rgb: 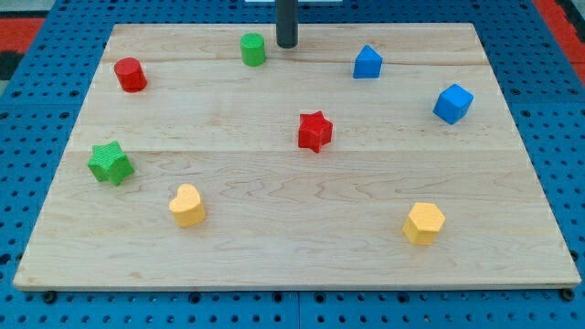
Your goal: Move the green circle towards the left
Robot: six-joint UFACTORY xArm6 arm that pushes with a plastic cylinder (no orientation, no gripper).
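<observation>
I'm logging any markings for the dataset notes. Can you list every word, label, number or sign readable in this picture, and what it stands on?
None: no readable text anywhere in this view.
The wooden board shows only grain.
The green circle, red circle, red star and the other blocks have plain faces.
My tip, just right of the green circle, is unmarked.

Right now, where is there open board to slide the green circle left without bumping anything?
Bare wood lies between the green circle and the red cylinder on its left. My tip sits just right of the circle. The widest open patch is the bottom middle, between the yellow heart and yellow hexagon.
</observation>
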